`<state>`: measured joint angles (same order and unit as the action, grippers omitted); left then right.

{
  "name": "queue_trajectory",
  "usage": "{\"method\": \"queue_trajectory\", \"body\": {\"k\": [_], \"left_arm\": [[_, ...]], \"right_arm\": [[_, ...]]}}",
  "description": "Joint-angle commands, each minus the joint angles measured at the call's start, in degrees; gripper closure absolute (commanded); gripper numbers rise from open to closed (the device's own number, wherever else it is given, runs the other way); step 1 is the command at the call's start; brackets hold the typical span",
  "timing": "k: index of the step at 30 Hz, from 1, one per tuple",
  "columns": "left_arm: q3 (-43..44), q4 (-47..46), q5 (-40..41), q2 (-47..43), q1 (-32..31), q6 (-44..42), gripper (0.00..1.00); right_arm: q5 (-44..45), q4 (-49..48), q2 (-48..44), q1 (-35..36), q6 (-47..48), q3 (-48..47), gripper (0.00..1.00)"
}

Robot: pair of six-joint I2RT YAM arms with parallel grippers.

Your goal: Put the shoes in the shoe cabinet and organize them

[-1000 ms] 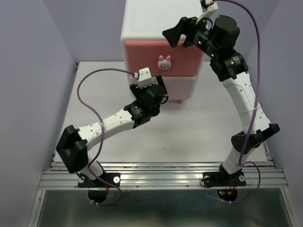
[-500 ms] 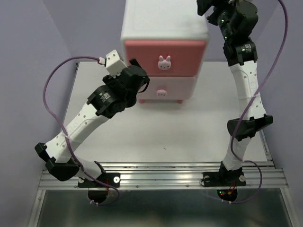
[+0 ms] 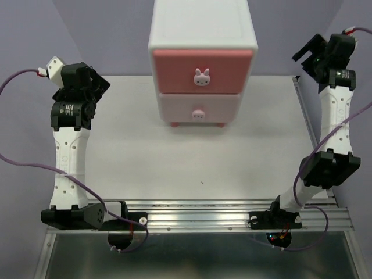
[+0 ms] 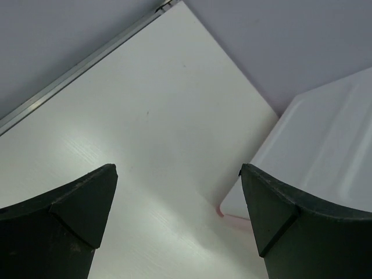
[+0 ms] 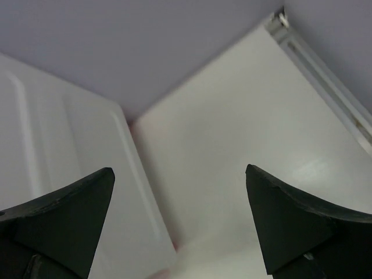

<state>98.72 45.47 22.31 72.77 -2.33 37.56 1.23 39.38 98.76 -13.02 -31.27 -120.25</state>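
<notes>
The shoe cabinet point(image 3: 202, 35) stands at the back of the white table point(image 3: 203, 157), roughly in the middle and up against the lilac wall point(image 3: 104, 35). It is upright on its small pink feet, with the front facing the arms. Both drawers sit shut and flush: the darker pink upper drawer point(image 3: 174, 70) with its bunny knob point(image 3: 201, 77), and the pale lower drawer point(image 3: 174, 107) with a second knob point(image 3: 199, 114). The two arms stand well apart from it, one on each side. The left arm rises almost straight from its base at the left edge of the table. The left gripper point(image 3: 96, 81) is held high near the back left corner, and its dark fingers point(image 4: 81, 203) are spread wide with nothing between them. In the left wrist view, bare tabletop shows through the gap, and the cabinet's white side point(image 4: 325, 145) is off to the right. The right arm mirrors it along the right edge, bent at the elbow. The right gripper point(image 3: 308, 51) is lifted near the back right corner, its jaws just as wide and empty. In the right wrist view, the cabinet's white side point(image 5: 58, 145) fills the left, beside bare table. Purple cables point(image 3: 23, 160) loop from each wrist, and a metal rail point(image 3: 197, 212) runs along the near edge where the bases are bolted.
</notes>
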Motion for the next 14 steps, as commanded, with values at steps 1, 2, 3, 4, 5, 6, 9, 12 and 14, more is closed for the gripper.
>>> {"method": "queue_trajectory", "body": {"k": [1,2,3,4,5,6,9,12,14], "left_arm": [[-5.54,-2.84,-9.3,-1.57,3.82,-3.1,0.01],[-6.68,-3.46,-7.73,-2.19,4.0,-3.28,0.01],[-9.04,-3.72,-6.58,-2.89,4.17,-2.5,0.01],[-10.29,-4.42,-4.92,-4.55,4.26,-1.97,0.01],[-11.69,-4.52,-4.29,-5.53,4.44,-1.18,0.01],[-14.14,-4.6,-3.85,-6.41,4.79,0.48,0.01],[-16.62,-2.68,-2.01,-8.35,4.79,1.11,0.01],[-17.94,-0.91,-0.69,-8.87,4.79,0.23,0.01],[-17.86,-0.57,0.8,-9.84,4.79,-0.03,0.01]], "right_arm": [[-0.52,6.6,-10.41,1.41,7.34,17.86,0.0],[-0.71,4.5,-12.69,1.41,8.14,22.12,0.0],[-0.27,3.18,-15.15,1.41,8.41,26.34,0.0],[1.99,0.38,-19.96,1.41,7.81,34.47,0.0],[3.84,-0.34,-22.1,1.41,7.28,37.86,0.0],[5.43,-0.79,-23.95,1.41,6.84,40.42,0.0],[5.18,-2.11,-29.4,1.41,7.97,47.81,0.0],[5.62,-3.25,-33.27,1.41,9.12,52.47,0.0],[7.37,-3.25,-35.03,1.41,9.12,54.14,0.0]]}}
